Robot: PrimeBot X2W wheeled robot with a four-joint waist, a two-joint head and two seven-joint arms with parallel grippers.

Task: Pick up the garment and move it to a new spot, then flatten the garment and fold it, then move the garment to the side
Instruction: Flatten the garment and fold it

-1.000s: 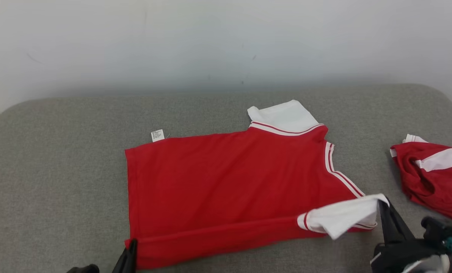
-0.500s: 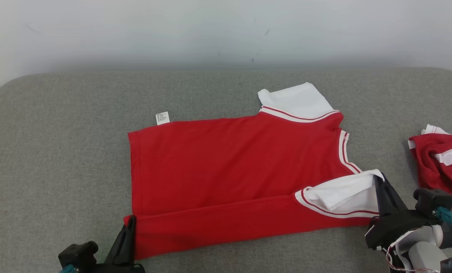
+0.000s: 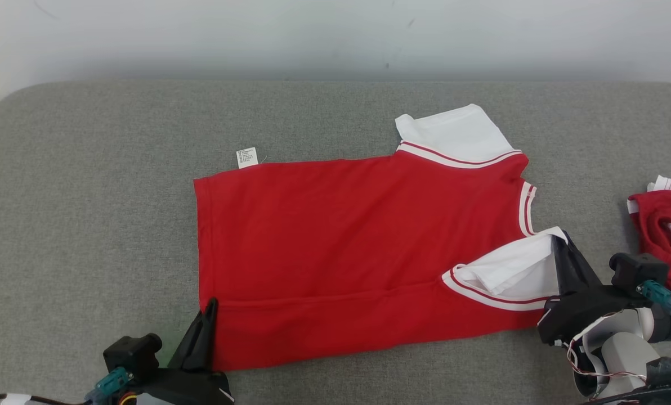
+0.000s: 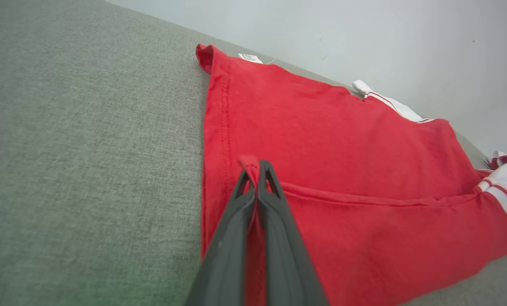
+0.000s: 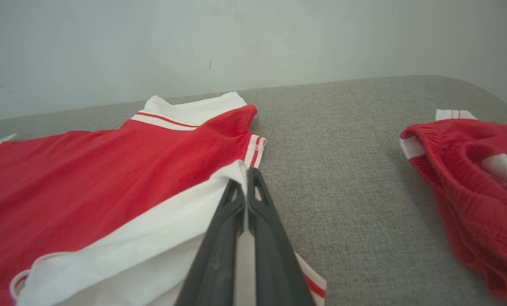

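The garment [image 3: 358, 236] is a red shirt with white sleeves and red-white trim, spread on the grey cushion. Its near long edge is folded up over the body. My left gripper [image 3: 210, 306] is shut on the red hem corner at the lower left, seen pinched between the fingers in the left wrist view [image 4: 257, 168]. My right gripper [image 3: 558, 242] is shut on the white sleeve's edge at the right, also seen in the right wrist view [image 5: 246, 176]. The far sleeve [image 3: 453, 135] lies flat, and a white tag [image 3: 247, 157] sticks out at the far hem.
A second, crumpled red and white garment [image 3: 665, 230] lies at the right edge of the grey cushion [image 3: 88, 197], close to my right arm. A pale wall [image 3: 313, 34] stands behind the cushion's far edge. Bare cushion stretches to the left of the shirt.
Both grippers have carried the near edge of the shirt farther over its body, widening the fold. The head camera has tilted down, so the whole scene sits higher in view.
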